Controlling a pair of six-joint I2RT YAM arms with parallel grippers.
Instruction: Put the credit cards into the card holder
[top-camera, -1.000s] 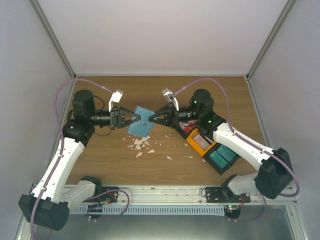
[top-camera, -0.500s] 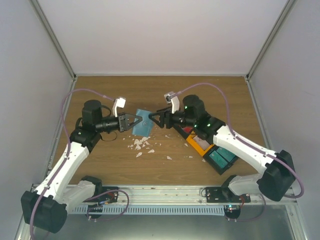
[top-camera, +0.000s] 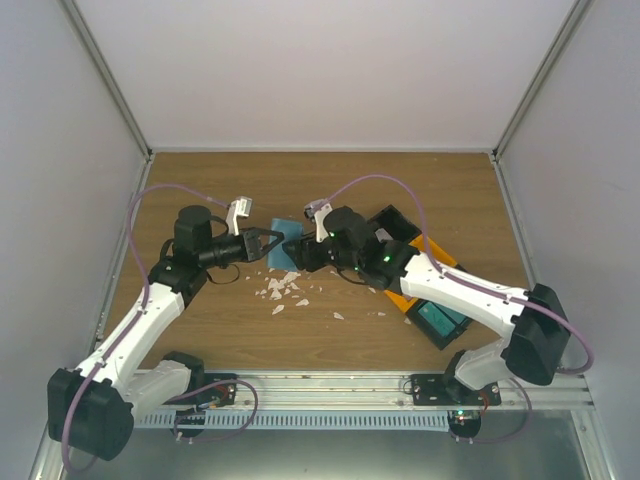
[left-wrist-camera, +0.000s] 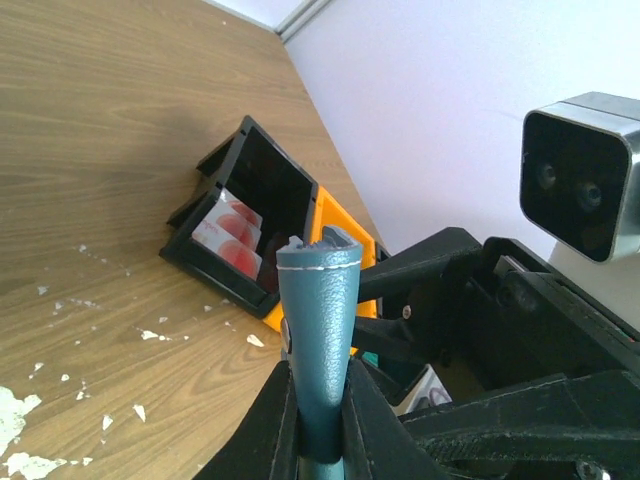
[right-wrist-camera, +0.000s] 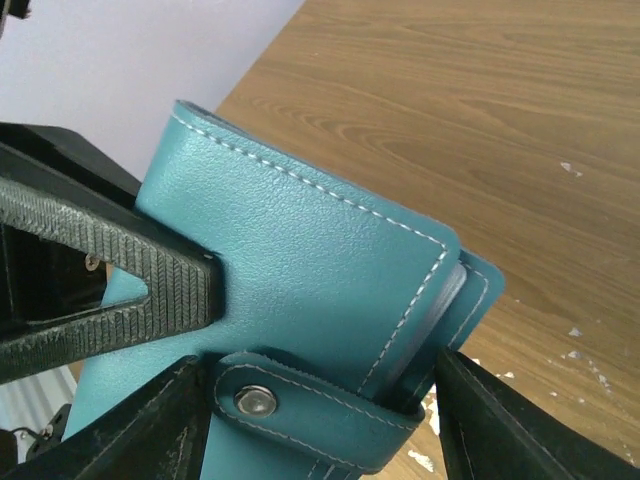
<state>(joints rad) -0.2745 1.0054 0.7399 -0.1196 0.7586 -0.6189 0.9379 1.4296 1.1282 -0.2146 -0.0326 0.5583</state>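
Note:
The card holder (top-camera: 284, 246) is a teal wallet with white stitching, held up off the wood. My left gripper (top-camera: 268, 243) is shut on it. In the left wrist view the card holder (left-wrist-camera: 318, 290) stands edge-on between the black fingers (left-wrist-camera: 268, 412) of my left gripper (left-wrist-camera: 320, 385). My right gripper (top-camera: 298, 251) is open. In the right wrist view its jaws stand either side of the card holder (right-wrist-camera: 300, 250) at the snap strap (right-wrist-camera: 300, 415), my right gripper (right-wrist-camera: 325, 410) straddling that end. Credit cards (left-wrist-camera: 232, 232), white with red patches, lie in a black bin (left-wrist-camera: 262, 172).
Black bin (top-camera: 398, 222), orange bin (top-camera: 408, 296) and teal bin (top-camera: 440, 318) sit in a row under my right arm. White scraps (top-camera: 280, 290) litter the wood below the grippers. Grey walls close in on the left, back and right.
My right gripper has opened and moved lower, now straddling the holder's strap end. My left gripper has closed on the holder and moved lower too.

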